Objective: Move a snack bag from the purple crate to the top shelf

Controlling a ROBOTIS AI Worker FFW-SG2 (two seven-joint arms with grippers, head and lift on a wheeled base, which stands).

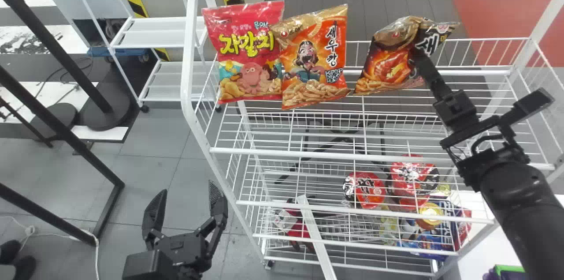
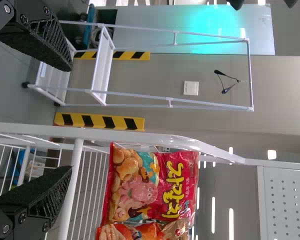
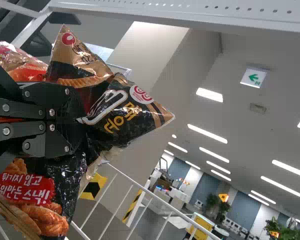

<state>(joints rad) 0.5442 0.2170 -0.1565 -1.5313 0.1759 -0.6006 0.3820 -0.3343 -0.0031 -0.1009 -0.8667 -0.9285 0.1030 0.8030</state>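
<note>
R arm (image 1: 520,200), R gripper (image 1: 421,59) pinching dark snack bag (image 1: 383,68), slim gap L; L gripper (image 1: 187,188) spread, L of rack (image 1: 188,68) edge; R wrist view: wall/ceiling sign (image 3: 253,77).

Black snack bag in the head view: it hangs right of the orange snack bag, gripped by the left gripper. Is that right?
Not the left gripper: the right gripper grips the black snack bag, as the right wrist view shows.
</note>
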